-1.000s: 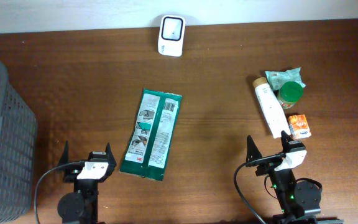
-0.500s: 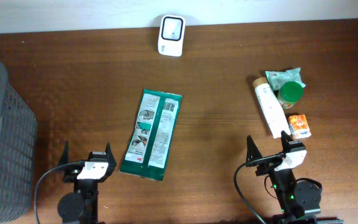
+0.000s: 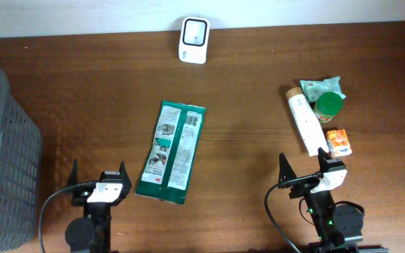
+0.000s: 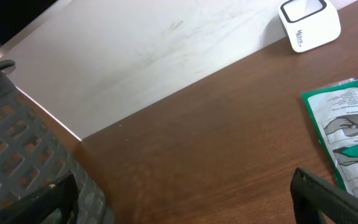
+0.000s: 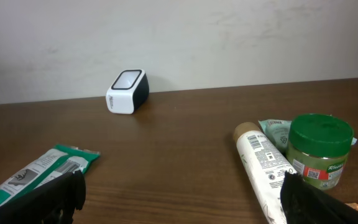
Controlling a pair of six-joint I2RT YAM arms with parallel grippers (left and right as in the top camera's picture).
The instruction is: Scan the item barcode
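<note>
Table [image 3: 259, 84], near edge toward you. Grey basket [image 3: 2, 154] sits at the left edge; ignore it. Green packet [image 3: 171, 151] lies flat mid-table, print side up, barcode too small to locate. Scanner [image 3: 193, 40] stands at the far edge. Left gripper [image 3: 98, 172] and right gripper [image 3: 302, 165] wait at the near edge, jaws spread wide, both empty. Pinch the packet by its near short end, keep the print uncovered, and present it facing the scanner window.
</note>
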